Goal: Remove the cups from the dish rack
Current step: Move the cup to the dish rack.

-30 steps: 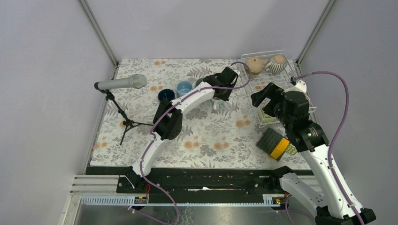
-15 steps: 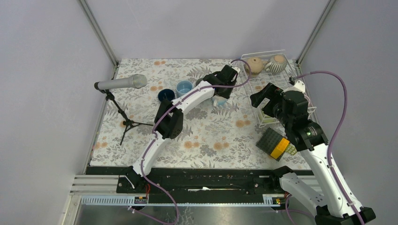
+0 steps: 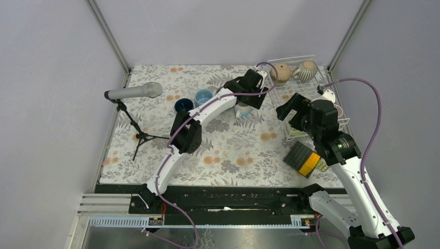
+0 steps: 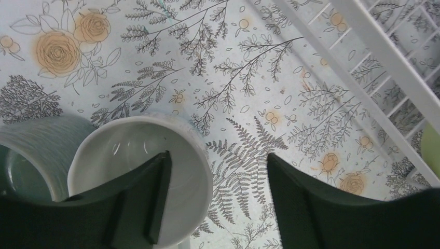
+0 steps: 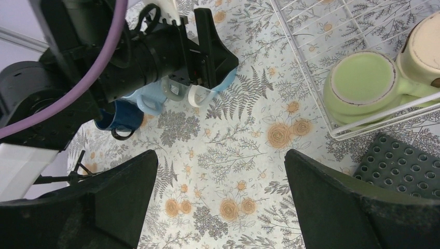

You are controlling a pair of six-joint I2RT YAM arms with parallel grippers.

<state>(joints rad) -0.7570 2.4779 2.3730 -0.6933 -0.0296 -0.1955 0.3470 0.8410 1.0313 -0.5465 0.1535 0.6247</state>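
Observation:
My left gripper [image 4: 218,155] is open over the floral mat. Its left finger [image 4: 140,197] is inside a white mug [image 4: 104,155] and its right finger stands clear outside the rim. A ribbed grey mug [image 4: 36,148] touches the white one. From above, this gripper [image 3: 249,99] sits over the white mug [image 3: 242,110], left of the white wire dish rack [image 3: 311,96]. My right gripper [image 5: 220,161] is open and empty above the mat, beside the rack's near corner [image 5: 340,132]. A green mug [image 5: 363,83] and a cream mug [image 5: 423,46] lie in the rack. Tan [image 3: 283,71] and striped [image 3: 307,70] mugs sit at its far end.
A dark blue mug [image 3: 183,105] and a light blue mug [image 3: 203,96] stand on the mat left of the left gripper. A black-and-orange pad [image 3: 306,158] lies in front of the rack. A microphone on a tripod [image 3: 136,93] stands at the left.

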